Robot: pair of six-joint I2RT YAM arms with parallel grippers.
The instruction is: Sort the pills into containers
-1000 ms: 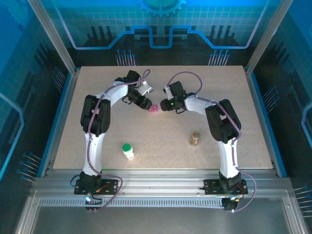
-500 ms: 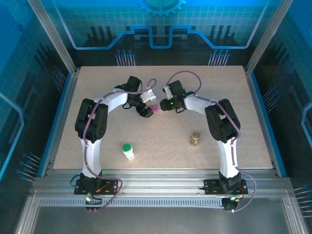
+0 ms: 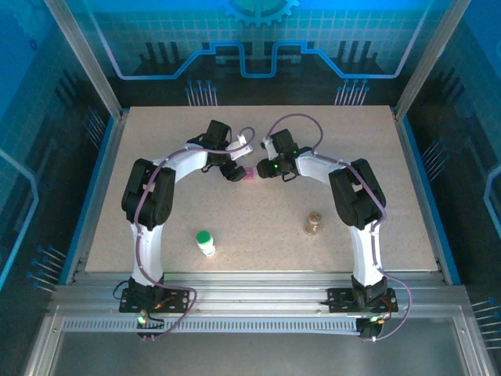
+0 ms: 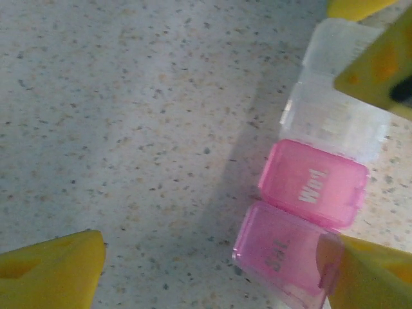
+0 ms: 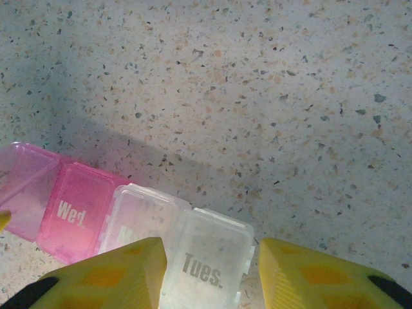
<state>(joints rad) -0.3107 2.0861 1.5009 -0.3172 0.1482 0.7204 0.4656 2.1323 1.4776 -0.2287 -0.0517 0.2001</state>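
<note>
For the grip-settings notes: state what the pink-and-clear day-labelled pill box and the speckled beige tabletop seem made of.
Pink-and-clear pill box: likely moulded plastic, glossy; translucent walls, printed day names. Speckled tabletop: matte, fine dark flecks, perhaps stone-look laminate; cannot tell for certain.

Two robot arms are counted, the left arm point(image 3: 153, 196) and the right arm point(image 3: 356, 196). Two grippers are counted, the left gripper point(image 4: 209, 248) and the right gripper point(image 5: 212, 248), each with two yellow fingers point(image 5: 322, 277). Two bottles are seen on one speckled table point(image 3: 274, 251): one white bottle with a green cap point(image 3: 205, 243) and one amber bottle with a tan cap point(image 3: 313, 224). One pill organiser point(image 3: 247, 174) is seen. Four lidded sections are counted in it: two pink compartments point(image 4: 313, 185) and two clear compartments point(image 5: 209, 264). Two day labels point(image 5: 71, 211) are read in full.
</note>
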